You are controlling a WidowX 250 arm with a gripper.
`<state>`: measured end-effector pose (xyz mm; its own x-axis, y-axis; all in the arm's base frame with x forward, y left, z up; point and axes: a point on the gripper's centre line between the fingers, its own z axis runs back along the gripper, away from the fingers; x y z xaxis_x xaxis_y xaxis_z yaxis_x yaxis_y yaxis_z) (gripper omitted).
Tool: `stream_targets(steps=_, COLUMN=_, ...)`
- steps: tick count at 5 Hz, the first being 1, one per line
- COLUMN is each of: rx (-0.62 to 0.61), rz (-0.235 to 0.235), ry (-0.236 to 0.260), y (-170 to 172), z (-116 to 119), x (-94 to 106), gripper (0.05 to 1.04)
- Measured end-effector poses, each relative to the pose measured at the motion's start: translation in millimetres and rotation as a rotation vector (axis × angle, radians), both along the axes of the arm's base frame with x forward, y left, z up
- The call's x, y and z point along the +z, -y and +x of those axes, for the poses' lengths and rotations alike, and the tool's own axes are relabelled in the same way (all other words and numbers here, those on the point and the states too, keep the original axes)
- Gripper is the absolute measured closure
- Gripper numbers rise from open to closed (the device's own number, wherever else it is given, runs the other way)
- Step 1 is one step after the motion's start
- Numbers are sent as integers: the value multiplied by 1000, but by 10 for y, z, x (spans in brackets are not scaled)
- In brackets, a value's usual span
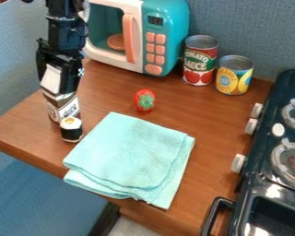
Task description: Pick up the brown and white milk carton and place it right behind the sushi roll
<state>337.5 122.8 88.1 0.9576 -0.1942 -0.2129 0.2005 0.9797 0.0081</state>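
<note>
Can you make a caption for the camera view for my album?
The robot's gripper at a carton, near a folded turquoise cloth.

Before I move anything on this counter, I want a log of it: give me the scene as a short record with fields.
tool: at the top of the carton; grip unclear
in front of carton: black-and-white sushi piece
centre: folded turquoise cloth
behind cloth: red toy fruit, green top
back: toy microwave
right of microwave: two upright cans
right edge: toy stove, white knobs
</note>
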Motion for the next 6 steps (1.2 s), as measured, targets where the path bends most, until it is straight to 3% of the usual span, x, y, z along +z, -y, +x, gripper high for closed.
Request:
stream_targets(steps=2, rx=15, rz=-17, ry=35, y=34, z=64, x=31, gripper=79)
stream_targets(steps=3, rx=12, rz=4, ry=71, y=38, z=116, x=149, gripper=79)
stream_targets(steps=4, rx=-13, rz=34, ry=157, y=116, z=183, x=481, gripper=79)
stream_targets(steps=6, rx=-67, rz=17, ry=190, y=380, z=296, x=760, gripper=79)
